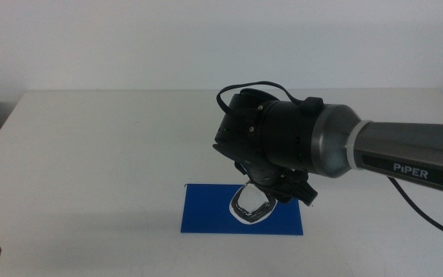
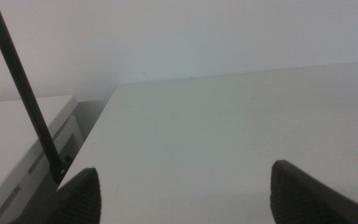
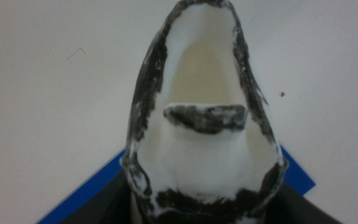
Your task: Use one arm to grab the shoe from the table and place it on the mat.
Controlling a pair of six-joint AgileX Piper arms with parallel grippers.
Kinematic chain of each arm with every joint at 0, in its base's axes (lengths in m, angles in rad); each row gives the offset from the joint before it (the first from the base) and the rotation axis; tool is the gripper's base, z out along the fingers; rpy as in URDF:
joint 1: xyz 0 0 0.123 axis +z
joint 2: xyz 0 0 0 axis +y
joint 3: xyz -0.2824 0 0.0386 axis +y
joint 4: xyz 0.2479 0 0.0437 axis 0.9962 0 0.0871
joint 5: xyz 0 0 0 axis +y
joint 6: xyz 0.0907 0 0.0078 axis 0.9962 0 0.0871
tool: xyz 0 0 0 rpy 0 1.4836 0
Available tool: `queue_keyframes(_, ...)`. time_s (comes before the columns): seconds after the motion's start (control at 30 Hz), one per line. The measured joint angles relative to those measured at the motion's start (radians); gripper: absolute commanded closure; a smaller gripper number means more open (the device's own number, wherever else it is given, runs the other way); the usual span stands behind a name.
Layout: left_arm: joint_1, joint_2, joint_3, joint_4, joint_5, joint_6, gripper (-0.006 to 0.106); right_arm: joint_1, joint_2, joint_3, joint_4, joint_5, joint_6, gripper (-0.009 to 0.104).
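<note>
Holding shoe point(image 1: 254, 205) clamped in right gripper point(image 1: 271, 188) over mat point(image 1: 206, 209), right half. Risk: shoe appears tilted; early release could tip it or land it overhanging the mat's edge onto desk point(image 1: 91, 154). Left gripper point(image 2: 185, 193) parked near left, spread apart, empty.

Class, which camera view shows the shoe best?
The right wrist view: the shoe fills it, seen close up. The middle view shows only a small part under the arm, over the mat. The left wrist view shows none of it.
</note>
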Motion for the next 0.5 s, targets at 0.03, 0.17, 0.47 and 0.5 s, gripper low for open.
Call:
queue_keyframes(0.03, 0.000, 0.000, 0.000, 0.000, 0.000, 0.000, 0.007, 0.000, 0.000, 0.000, -0.004, 0.000, 0.000, 0.096)
queue_keyframes(0.17, 0.000, 0.000, 0.000, 0.000, 0.000, 0.000, 0.007, 0.000, 0.000, 0.000, -0.022, 0.000, 0.000, 0.096)
queue_keyframes(0.47, 0.000, 0.000, 0.000, 0.000, 0.000, 0.000, 0.007, 0.000, 0.000, 0.000, -0.033, 0.039, 0.004, 0.096)
queue_keyframes(0.5, 0.000, 0.000, 0.000, 0.000, 0.000, 0.000, 0.007, 0.000, 0.000, 0.000, -0.033, 0.051, 0.012, 0.096)
